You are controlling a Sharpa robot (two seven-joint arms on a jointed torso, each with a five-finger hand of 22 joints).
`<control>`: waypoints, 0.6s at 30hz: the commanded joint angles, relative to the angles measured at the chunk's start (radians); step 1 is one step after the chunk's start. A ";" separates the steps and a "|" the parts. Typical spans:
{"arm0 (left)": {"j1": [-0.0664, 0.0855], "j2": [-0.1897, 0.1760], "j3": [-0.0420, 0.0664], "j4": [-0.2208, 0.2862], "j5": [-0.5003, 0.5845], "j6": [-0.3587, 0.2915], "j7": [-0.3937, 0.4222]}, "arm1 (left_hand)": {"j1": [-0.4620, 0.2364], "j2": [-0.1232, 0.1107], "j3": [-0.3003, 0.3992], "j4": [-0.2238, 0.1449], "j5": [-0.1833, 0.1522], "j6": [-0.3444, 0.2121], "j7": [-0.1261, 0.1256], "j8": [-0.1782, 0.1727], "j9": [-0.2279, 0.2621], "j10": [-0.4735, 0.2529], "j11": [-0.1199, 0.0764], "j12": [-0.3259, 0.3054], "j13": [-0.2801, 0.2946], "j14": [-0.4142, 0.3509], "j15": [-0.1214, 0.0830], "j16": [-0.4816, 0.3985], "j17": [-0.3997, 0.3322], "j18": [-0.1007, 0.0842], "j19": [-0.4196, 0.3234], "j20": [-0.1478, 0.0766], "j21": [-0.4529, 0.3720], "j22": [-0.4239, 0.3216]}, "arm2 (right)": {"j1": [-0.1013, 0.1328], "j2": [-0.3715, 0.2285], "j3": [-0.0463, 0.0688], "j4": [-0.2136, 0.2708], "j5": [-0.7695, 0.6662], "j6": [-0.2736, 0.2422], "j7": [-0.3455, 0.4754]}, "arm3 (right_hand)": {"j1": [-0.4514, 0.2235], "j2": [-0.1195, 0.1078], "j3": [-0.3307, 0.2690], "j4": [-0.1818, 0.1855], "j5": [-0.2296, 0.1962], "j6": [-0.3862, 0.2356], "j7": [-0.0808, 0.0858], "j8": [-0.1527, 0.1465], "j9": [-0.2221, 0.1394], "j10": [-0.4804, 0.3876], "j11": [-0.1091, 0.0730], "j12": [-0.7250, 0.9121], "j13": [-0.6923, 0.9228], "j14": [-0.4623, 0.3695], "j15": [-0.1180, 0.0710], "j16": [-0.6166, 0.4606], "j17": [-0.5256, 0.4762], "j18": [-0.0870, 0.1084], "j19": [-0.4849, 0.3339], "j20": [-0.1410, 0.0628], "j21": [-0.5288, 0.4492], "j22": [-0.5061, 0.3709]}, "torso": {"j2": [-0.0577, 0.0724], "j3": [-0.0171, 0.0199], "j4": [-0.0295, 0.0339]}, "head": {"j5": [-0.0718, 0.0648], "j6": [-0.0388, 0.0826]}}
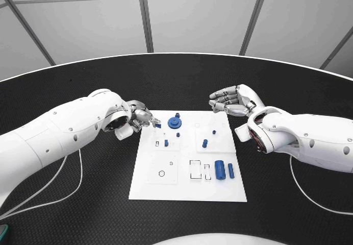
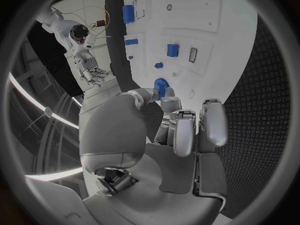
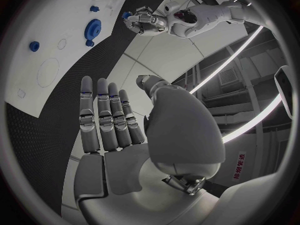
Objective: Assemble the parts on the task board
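Note:
The white task board (image 1: 187, 189) lies in the middle of the black table. A round blue part (image 1: 174, 122) stands near its far edge, small blue pegs (image 1: 166, 143) stand mid-board, and a blue cylinder (image 1: 219, 168) lies beside a slimmer one (image 1: 231, 170). My left hand (image 1: 142, 118) hovers at the board's far left corner and pinches a small blue part (image 2: 161, 86) between thumb and finger; that part (image 3: 127, 15) also appears in the right wrist view. My right hand (image 1: 229, 102) is off the board's far right corner, fingers (image 3: 103, 117) straight, holding nothing.
Several rectangular slots (image 1: 196, 169) and a round hole (image 1: 161, 173) mark the board's near half. Black table (image 1: 88, 204) surrounds the board on all sides. A thin white cable (image 1: 70, 178) runs on the table to the left, another cable (image 1: 309, 196) to the right.

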 commanded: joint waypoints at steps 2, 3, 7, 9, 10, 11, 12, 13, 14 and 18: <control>0.000 -0.042 -0.002 0.071 -0.042 -0.030 0.016 | -0.015 0.000 0.152 -0.151 0.018 0.012 -0.002 0.005 0.002 0.015 -0.008 0.005 0.005 0.080 -0.006 0.004 0.157 -0.010 0.007 -0.001 0.008 0.004 | 0.000 -0.001 0.000 0.000 0.000 0.000 0.001 | 0.002 0.010 0.005 -0.001 0.003 0.003 0.005 -0.002 -0.001 -0.003 -0.002 0.002 0.000 -0.001 0.000 -0.003 -0.002 0.005 -0.002 0.001 0.002 -0.001 | -0.001 0.0014 0.0007 | 0.006 0.001; 0.000 -0.053 -0.002 0.090 -0.057 -0.039 0.021 | -0.018 -0.001 0.153 -0.153 0.025 0.013 -0.003 0.005 0.003 0.017 -0.008 0.006 0.007 0.080 -0.007 0.004 0.157 -0.010 0.008 -0.002 0.009 0.005 | 0.000 -0.001 0.000 0.000 0.000 0.000 0.001 | 0.002 0.010 0.005 -0.001 0.003 0.003 0.005 -0.002 -0.001 -0.003 -0.002 0.002 0.000 -0.001 0.000 -0.003 -0.002 0.005 -0.002 0.001 0.002 -0.001 | -0.001 0.0010 0.0009 | 0.008 0.000; -0.001 -0.091 -0.011 0.147 -0.103 -0.074 0.040 | -0.024 -0.005 0.154 -0.159 0.048 0.017 -0.004 0.008 0.003 0.024 -0.010 0.011 0.016 0.080 -0.008 0.005 0.158 -0.012 0.012 -0.004 0.012 0.011 | 0.000 -0.004 0.000 0.002 0.000 0.000 0.002 | 0.002 0.010 0.005 -0.001 0.003 0.003 0.005 -0.002 -0.001 -0.003 -0.002 0.002 0.000 -0.001 0.000 -0.003 -0.002 0.005 -0.002 0.001 0.002 -0.001 | 0.000 -0.0002 0.0000 | 0.008 0.000; -0.001 -0.105 -0.017 0.169 -0.127 -0.089 0.046 | -0.027 -0.008 0.155 -0.163 0.061 0.019 -0.005 0.008 0.004 0.027 -0.011 0.012 0.018 0.080 -0.009 0.005 0.158 -0.012 0.014 -0.005 0.013 0.013 | 0.000 -0.005 0.000 0.002 0.000 0.000 0.002 | 0.002 0.010 0.005 -0.001 0.003 0.003 0.005 -0.002 -0.001 -0.003 -0.002 0.002 0.000 -0.001 0.000 -0.003 -0.002 0.005 -0.002 0.001 0.002 -0.001 | -0.001 -0.0002 0.0007 | 0.008 -0.002; -0.001 -0.110 -0.019 0.178 -0.136 -0.094 0.049 | -0.027 -0.008 0.155 -0.163 0.061 0.019 -0.005 0.008 0.004 0.027 -0.011 0.012 0.018 0.080 -0.009 0.005 0.158 -0.012 0.014 -0.005 0.013 0.013 | 0.000 -0.006 0.000 0.002 0.000 0.000 0.002 | 0.003 0.010 0.005 -0.002 0.005 0.003 0.005 -0.002 -0.001 -0.003 -0.002 0.002 0.000 -0.001 0.000 -0.003 -0.002 0.005 -0.002 0.001 0.002 -0.002 | -0.001 0.0004 0.0005 | 0.009 -0.002; -0.002 -0.116 -0.021 0.188 -0.148 -0.101 0.051 | -0.028 -0.009 0.155 -0.165 0.067 0.020 -0.006 0.009 0.004 0.028 -0.011 0.013 0.019 0.080 -0.010 0.005 0.158 -0.013 0.015 -0.005 0.014 0.015 | 0.000 -0.006 0.000 0.002 0.000 0.000 0.002 | 0.003 0.010 0.005 -0.002 0.006 0.003 0.005 -0.002 -0.001 -0.003 -0.002 0.002 0.000 -0.001 0.000 -0.003 -0.002 0.005 -0.002 0.001 0.002 -0.002 | -0.001 0.0003 0.0007 | 0.010 -0.003; -0.002 -0.123 -0.023 0.199 -0.163 -0.108 0.053 | -0.029 -0.009 0.155 -0.166 0.069 0.021 -0.006 0.009 0.004 0.029 -0.012 0.013 0.020 0.080 -0.010 0.005 0.158 -0.013 0.015 -0.006 0.014 0.016 | 0.000 -0.007 0.000 0.003 0.000 0.000 0.002 | 0.003 0.010 0.005 -0.002 0.006 0.003 0.005 -0.002 -0.001 -0.003 -0.002 0.002 0.000 -0.001 0.000 -0.003 -0.002 0.005 -0.002 0.001 0.002 -0.002 | -0.001 0.0001 0.0011 | 0.010 -0.004; -0.003 -0.125 -0.024 0.204 -0.169 -0.110 0.054 | -0.029 -0.009 0.155 -0.166 0.069 0.021 -0.006 0.009 0.004 0.029 -0.012 0.013 0.020 0.080 -0.010 0.005 0.158 -0.013 0.015 -0.006 0.014 0.016 | 0.000 -0.007 0.000 0.003 0.000 0.000 0.002 | 0.003 0.010 0.005 -0.002 0.006 0.003 0.005 -0.002 -0.001 -0.003 -0.002 0.002 0.000 -0.001 0.000 -0.003 -0.002 0.005 -0.002 0.001 0.002 -0.002 | -0.001 0.0006 0.0007 | 0.011 -0.004; -0.005 -0.134 -0.027 0.222 -0.195 -0.122 0.055 | -0.029 -0.010 0.155 -0.168 0.072 0.022 -0.006 0.009 0.004 0.029 -0.012 0.013 0.020 0.080 -0.010 0.005 0.158 -0.013 0.016 -0.006 0.015 0.016 | 0.000 -0.007 0.000 0.003 0.000 0.000 0.002 | 0.003 0.010 0.005 -0.002 0.006 0.003 0.005 -0.002 -0.001 -0.003 -0.002 0.002 0.000 -0.001 0.000 -0.003 -0.002 0.005 -0.002 0.001 0.002 -0.002 | -0.001 0.0012 0.0009 | 0.011 -0.003; -0.008 -0.145 -0.036 0.247 -0.217 -0.130 0.050 | -0.030 -0.012 0.155 -0.170 0.076 0.023 -0.007 0.009 0.003 0.032 -0.013 0.016 0.024 0.080 -0.011 0.005 0.159 -0.014 0.019 -0.006 0.017 0.020 | 0.000 -0.008 0.000 0.004 0.000 -0.001 0.003 | 0.003 0.010 0.005 -0.002 0.006 0.003 0.005 -0.002 -0.001 -0.003 -0.002 0.002 0.000 -0.001 0.000 -0.003 -0.002 0.005 -0.002 0.001 0.002 -0.002 | -0.001 0.0018 -0.0002 | 0.015 -0.004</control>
